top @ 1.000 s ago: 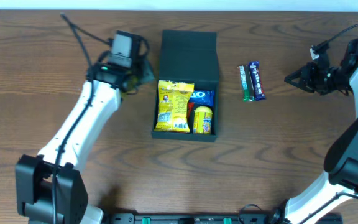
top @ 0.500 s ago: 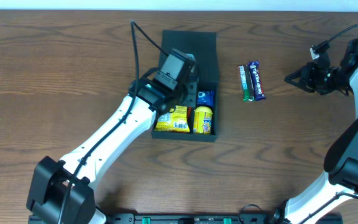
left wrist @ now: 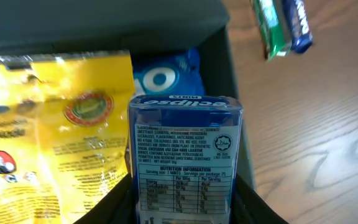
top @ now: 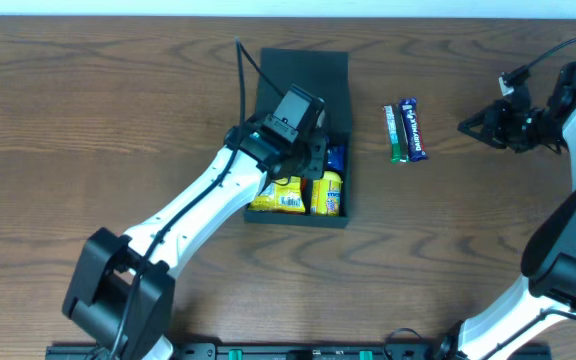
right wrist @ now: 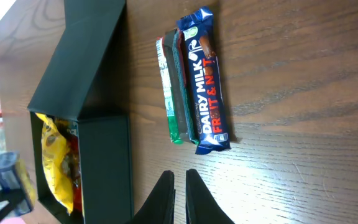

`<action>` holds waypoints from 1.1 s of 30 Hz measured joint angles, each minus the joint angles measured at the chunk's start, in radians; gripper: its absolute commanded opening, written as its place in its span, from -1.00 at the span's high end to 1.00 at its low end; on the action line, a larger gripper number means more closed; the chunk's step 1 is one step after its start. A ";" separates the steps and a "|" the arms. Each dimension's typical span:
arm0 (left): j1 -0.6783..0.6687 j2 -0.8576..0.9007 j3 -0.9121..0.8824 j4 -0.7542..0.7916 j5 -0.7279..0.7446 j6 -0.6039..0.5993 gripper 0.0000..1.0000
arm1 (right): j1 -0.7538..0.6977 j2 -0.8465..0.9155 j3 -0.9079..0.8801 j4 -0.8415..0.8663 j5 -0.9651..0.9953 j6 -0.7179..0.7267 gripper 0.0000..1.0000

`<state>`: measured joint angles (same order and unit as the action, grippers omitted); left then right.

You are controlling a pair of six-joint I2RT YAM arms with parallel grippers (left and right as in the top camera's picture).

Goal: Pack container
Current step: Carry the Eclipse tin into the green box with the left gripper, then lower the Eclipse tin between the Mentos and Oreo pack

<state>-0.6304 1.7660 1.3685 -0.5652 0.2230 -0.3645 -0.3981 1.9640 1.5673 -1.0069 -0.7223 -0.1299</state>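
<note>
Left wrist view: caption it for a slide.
Left gripper holds a blue rectangular mints pack over the dark green-black container.

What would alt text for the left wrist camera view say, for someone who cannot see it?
A blue Eclipse mints box, gripped by the left gripper, hangs over the open dark container, which holds a yellow snack bag and a blue packet. A green bar and a blue bar lie on the wooden table beyond.
</note>
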 measured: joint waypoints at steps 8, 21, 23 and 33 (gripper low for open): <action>-0.020 0.021 0.001 -0.060 0.019 0.007 0.89 | 0.000 0.000 0.000 0.006 0.000 0.000 0.81; -0.031 0.046 0.001 -0.029 0.067 -0.005 0.88 | 0.000 0.000 0.000 0.010 0.000 0.000 0.75; -0.031 0.046 0.001 -0.027 0.075 -0.009 0.88 | 0.000 0.000 0.000 0.010 0.000 0.000 0.74; -0.031 0.046 0.001 -0.016 0.115 -0.048 -0.91 | 0.000 0.000 0.000 0.009 0.000 0.000 0.72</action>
<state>-0.6613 1.8122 1.3697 -0.5808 0.3378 -0.4122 -0.3981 1.9640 1.5673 -0.9977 -0.7223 -0.1299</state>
